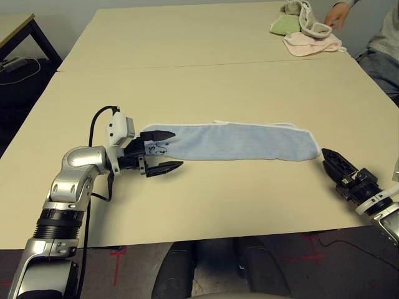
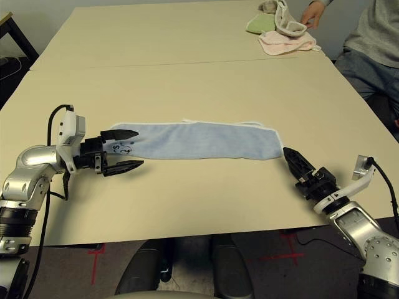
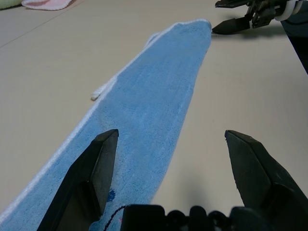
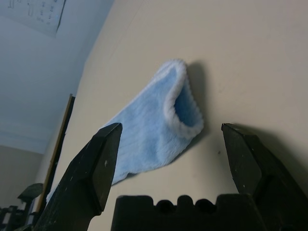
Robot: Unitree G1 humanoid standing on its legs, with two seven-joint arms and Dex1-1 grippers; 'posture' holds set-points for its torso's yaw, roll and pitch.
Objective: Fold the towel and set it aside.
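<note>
- Left gripper point(image 1: 161, 151), jaws spread wide, sits at the towel's point(image 1: 237, 141) left end: one finger over the cloth, the other over bare table point(image 1: 206, 81).
- Right gripper point(image 2: 298, 164), jaws likewise apart and empty, points at the towel's right end from just beside it.
- Towel lies flat mid-table as a long light-blue strip, white-piped, doubled over lengthwise.
- Green, beige and pink cloths point(image 1: 304, 28) are heaped at the far right corner beside a person's hand point(image 1: 336, 14).

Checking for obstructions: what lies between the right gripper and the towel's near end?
Nothing: bare table separates the open right gripper from the towel, seen in the right eye view.
</note>
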